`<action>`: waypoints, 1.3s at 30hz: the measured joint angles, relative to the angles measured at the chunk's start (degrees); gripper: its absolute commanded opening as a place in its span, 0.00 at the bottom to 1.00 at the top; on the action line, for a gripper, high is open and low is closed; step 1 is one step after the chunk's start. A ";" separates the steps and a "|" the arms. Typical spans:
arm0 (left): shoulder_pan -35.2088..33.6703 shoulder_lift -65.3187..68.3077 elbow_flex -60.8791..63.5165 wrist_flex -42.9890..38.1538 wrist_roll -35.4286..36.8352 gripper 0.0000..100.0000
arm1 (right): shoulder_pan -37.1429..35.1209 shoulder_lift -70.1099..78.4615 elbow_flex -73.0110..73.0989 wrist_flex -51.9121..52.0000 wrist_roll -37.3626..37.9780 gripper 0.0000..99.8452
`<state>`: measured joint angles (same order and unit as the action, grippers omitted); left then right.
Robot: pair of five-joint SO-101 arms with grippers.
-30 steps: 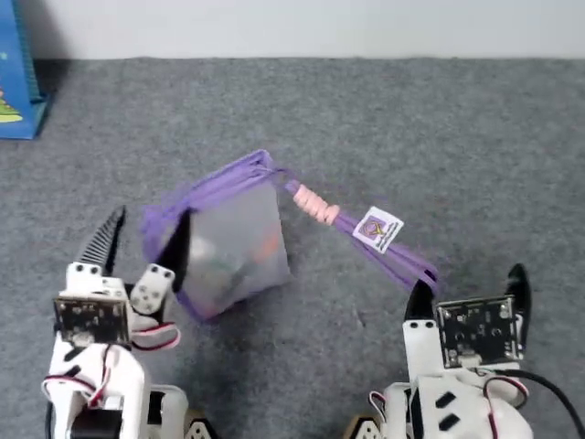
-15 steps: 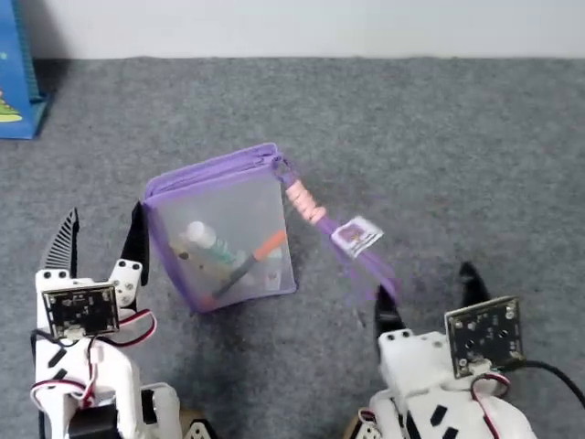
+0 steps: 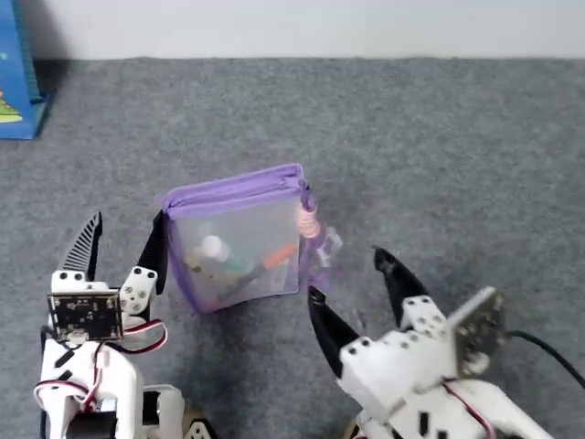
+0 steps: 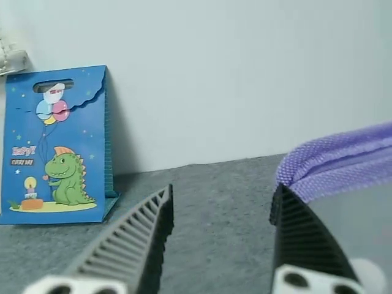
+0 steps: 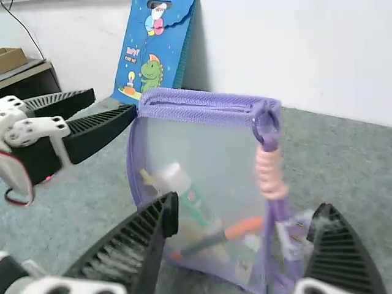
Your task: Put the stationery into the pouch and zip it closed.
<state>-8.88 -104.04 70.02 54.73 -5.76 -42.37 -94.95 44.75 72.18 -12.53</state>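
One pouch, clear-sided with purple trim, stands upright on the grey table between the two arms, its top edge flat and shut, with one pink cord and one tag at its corner. Inside it show one white-capped tube and one orange-tipped pen; whatever else is in there cannot be counted. The left gripper stands with jaws part open and empty, one finger just beside the pouch's edge, the right gripper is wide open and empty near the tag, and one blue bag leans at the wall.
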 measured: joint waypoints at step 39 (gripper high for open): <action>2.02 0.53 11.08 9.05 -5.89 0.01 | 22.33 25.85 16.35 -12.31 6.07 0.01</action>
<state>-6.86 -103.52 81.10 63.78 -11.65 -20.04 -69.10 61.10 59.87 -6.46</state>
